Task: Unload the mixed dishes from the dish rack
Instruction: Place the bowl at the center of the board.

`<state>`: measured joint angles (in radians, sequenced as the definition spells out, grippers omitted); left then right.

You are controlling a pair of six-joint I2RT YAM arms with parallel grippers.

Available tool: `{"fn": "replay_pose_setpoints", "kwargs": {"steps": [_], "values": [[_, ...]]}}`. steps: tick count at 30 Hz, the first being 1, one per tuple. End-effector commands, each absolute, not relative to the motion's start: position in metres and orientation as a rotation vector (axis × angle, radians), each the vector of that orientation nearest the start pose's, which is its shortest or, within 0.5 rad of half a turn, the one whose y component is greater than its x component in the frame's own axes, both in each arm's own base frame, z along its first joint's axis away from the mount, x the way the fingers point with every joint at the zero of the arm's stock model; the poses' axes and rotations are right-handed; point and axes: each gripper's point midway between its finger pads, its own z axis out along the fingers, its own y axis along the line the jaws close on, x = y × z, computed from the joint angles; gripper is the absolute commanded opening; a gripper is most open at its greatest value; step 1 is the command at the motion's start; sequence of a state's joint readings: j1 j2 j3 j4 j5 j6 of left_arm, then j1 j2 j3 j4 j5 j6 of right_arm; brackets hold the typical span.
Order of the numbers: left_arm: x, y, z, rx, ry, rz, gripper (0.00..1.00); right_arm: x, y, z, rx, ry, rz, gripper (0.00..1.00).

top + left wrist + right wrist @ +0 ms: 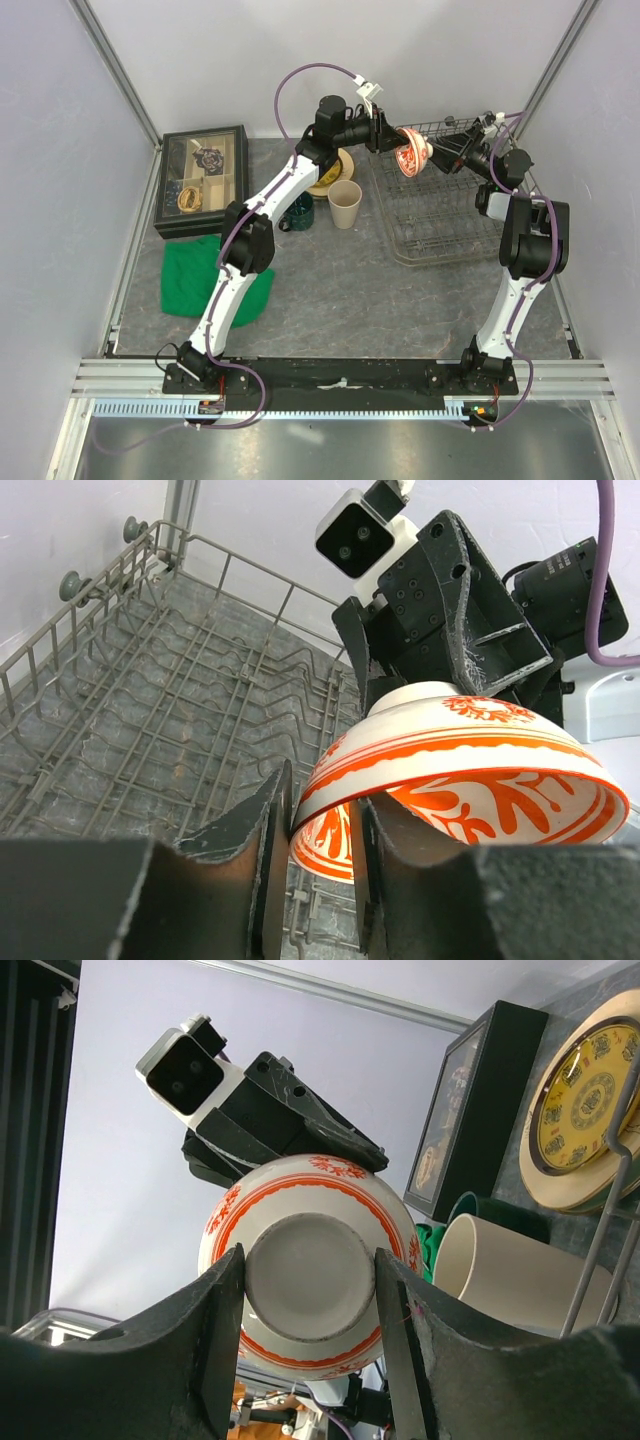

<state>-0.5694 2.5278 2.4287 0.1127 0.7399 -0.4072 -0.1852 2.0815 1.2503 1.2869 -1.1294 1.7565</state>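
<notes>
Bowl (480, 750) clamped by right end effector (310, 1260); left end effector (320, 805) straddles it, grip unclear.

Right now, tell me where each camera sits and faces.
Top external: high behind the robot, looking down at left gripper and right gripper above the dish rack.
Left wrist: behind the left gripper, facing the right gripper; own fingers straddle the bowl rim.
Right wrist: behind the right gripper, facing the left gripper; own fingers clasp the bowl's foot.
Shared: all three show the bowl.

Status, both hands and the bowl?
Right hand clamps bowl by foot. Left hand straddles its rim, grip unclear. Bowl aloft over dish rack. Nothing blocking.
</notes>
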Motion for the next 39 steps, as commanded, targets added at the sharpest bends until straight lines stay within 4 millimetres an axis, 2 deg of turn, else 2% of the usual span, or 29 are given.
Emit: {"fn": "replay_pose_setpoints", "kwargs": {"steps": [1,7,12,15,21,34,38,39], "values": [[0.449,-0.503,0.317,0.865,1.398,-1.494,0.29,0.468,0.11,0.267,0.077,1.589,1.839,0.0],[0.44,-0.508,0.322,0.879,1.389,-1.531,0.18,0.467,0.112,0.268,0.067,1.586,1.847,0.0],[0.433,-0.509,0.323,0.888,1.396,-1.564,0.02,0.467,0.113,0.266,0.068,1.587,1.859,0.0],[0.43,-0.509,0.323,0.897,1.4,-1.581,0.01,0.468,0.113,0.265,0.066,1.586,1.876,0.01],[0.424,-0.508,0.324,0.923,1.397,-1.602,0.02,0.463,0.113,0.267,0.047,1.563,1.94,0.17],[0.424,-0.506,0.316,0.956,1.414,-1.591,0.02,0.461,0.114,0.272,0.004,1.545,1.959,0.38],[0.428,-0.502,0.315,0.953,1.422,-1.571,0.02,0.461,0.114,0.27,0.001,1.55,1.958,0.4],[0.43,-0.501,0.314,0.953,1.427,-1.561,0.02,0.46,0.114,0.27,-0.002,1.552,1.957,0.47]]}}
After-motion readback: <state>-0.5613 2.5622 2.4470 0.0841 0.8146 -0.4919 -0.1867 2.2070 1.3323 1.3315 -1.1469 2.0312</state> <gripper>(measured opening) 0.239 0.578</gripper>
